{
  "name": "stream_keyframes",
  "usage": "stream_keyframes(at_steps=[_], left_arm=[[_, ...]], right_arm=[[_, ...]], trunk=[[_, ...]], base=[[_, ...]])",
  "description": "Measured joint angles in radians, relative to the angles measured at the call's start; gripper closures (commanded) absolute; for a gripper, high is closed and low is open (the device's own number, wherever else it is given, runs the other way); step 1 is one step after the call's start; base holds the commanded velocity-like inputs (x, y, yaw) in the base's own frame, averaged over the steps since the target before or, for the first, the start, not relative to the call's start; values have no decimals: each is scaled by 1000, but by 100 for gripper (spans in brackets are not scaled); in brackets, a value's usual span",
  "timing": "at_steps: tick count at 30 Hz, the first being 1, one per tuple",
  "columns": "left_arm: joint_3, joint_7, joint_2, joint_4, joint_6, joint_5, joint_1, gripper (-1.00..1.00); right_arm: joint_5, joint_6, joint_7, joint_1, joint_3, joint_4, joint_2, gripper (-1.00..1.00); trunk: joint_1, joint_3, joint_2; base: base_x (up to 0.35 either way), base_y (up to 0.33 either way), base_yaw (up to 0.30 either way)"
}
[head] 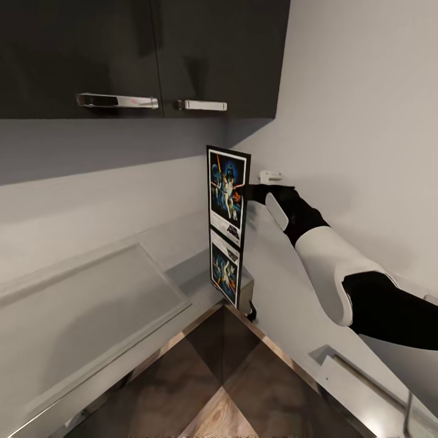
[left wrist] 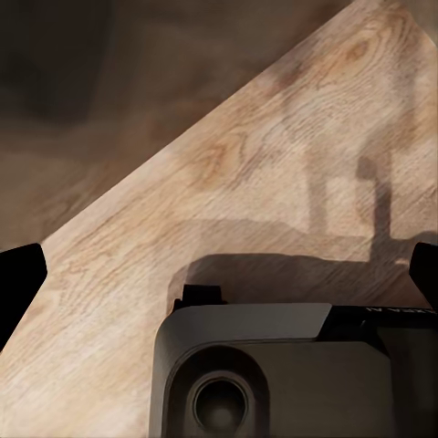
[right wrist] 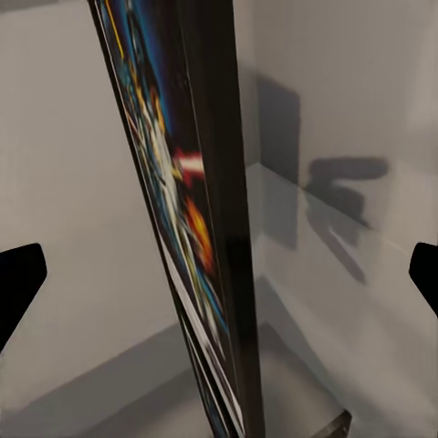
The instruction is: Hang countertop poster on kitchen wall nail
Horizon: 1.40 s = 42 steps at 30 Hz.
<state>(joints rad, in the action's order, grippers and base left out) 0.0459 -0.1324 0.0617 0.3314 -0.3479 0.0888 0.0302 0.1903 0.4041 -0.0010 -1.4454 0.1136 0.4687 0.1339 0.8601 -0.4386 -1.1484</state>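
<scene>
Upright, black-framed colourful poster [head: 227, 193], white-bordered.

from my head view the right claw [head: 248, 193] sits behind the poster [head: 227, 193], so i can't tell how its jaws stand on the frame. in the right wrist view the poster [right wrist: 196, 228] comes edge-on, cut off at both ends, its figures smeared into streaks i can't read. the fingertips [right wrist: 18, 283] show only as dark tips at the picture's edges. the left fingertips [left wrist: 18, 283] are likewise clipped. the worktop [head: 91, 304] runs out of frame. the small fitting on the wall [head: 269, 177] is too small to identify.
</scene>
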Motion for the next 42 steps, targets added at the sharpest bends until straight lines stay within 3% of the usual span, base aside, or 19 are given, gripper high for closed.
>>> stream_keyframes(at_steps=[12, 42], left_arm=[[0, 0, 0, 0, 0, 0, 0, -100], [0, 0, 0, 0, 0, 0, 0, -100]], right_arm=[[5, -4, 0, -5, 0, 1, 0, -100], [6, -8, 1, -4, 2, 29, -1, -100]], trunk=[[0, -17, 0], [0, -18, 0]], base=[[0, 0, 0], [0, 0, 0]])
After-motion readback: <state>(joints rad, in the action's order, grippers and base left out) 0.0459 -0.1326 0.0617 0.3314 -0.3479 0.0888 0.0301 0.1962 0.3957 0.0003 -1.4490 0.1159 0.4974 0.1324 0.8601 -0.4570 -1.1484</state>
